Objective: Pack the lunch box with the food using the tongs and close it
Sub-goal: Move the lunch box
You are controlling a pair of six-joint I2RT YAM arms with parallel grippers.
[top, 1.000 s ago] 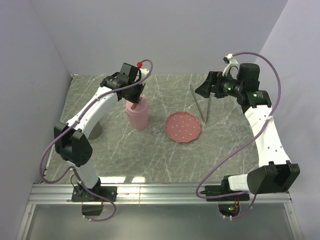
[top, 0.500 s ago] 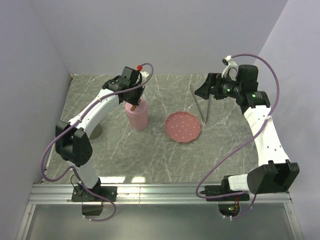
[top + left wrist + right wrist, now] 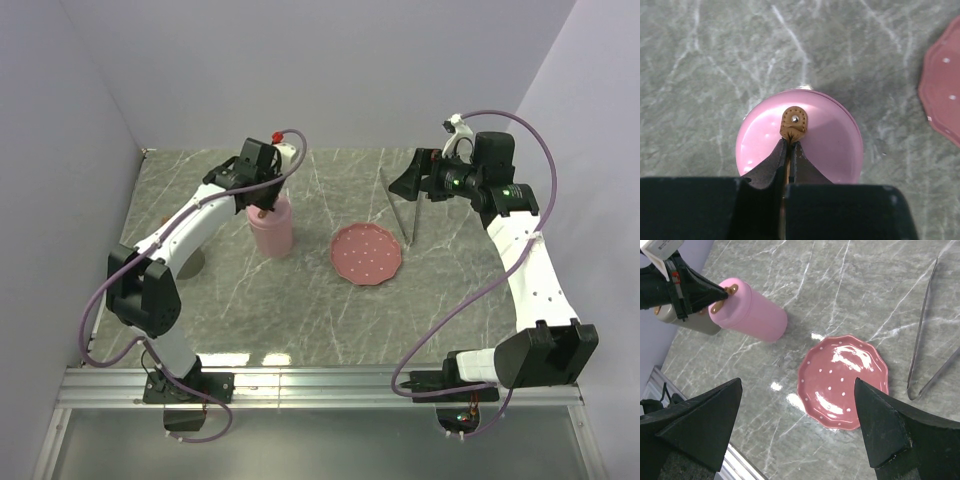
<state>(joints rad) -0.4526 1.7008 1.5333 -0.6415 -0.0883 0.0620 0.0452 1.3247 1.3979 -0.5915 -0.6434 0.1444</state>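
The lunch box point(image 3: 271, 233) is a pink cylinder standing left of centre with its pink lid point(image 3: 825, 145) on. A tan strap tab point(image 3: 794, 124) sits on the lid. My left gripper point(image 3: 790, 145) is directly above it and shut on that tab; from the right wrist view the left gripper point(image 3: 722, 294) meets the lunch box point(image 3: 757, 312) at its top. The tongs point(image 3: 400, 210) lie flat at the back right, also seen as tongs point(image 3: 922, 325). My right gripper point(image 3: 798, 381) hangs open above the table with nothing in it. The food is out of view.
A pink speckled plate point(image 3: 366, 253) lies bare at mid table, between the lunch box and the tongs. A grey round object point(image 3: 192, 262) sits at the left, partly behind the left arm. Walls close the table on the left, back and right.
My left gripper has shifted a little to the left and down while staying on top of the lunch box. The right arm has hardly moved.
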